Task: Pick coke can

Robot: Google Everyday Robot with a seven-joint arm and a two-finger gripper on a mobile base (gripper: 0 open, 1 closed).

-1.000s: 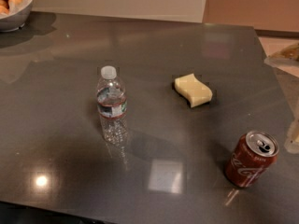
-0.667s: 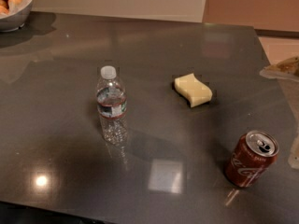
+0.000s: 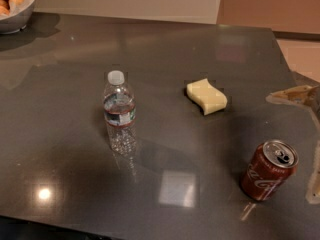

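Pincer (image 3: 300, 93) — right edge, near coke can (image 3: 268, 171)

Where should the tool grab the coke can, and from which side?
Probably across the middle of the coke can's round side wall, coming in from the right, where the tool sits at the picture's right edge. The can stands upright with its silver top up, so its sides are free. The sponge and the bottle stand well away to the left.

Glossy table (image 3: 210, 49); shiny metal coke can (image 3: 267, 171); plastic bottle (image 3: 120, 114); gripper (image 3: 312, 139) at right edge.
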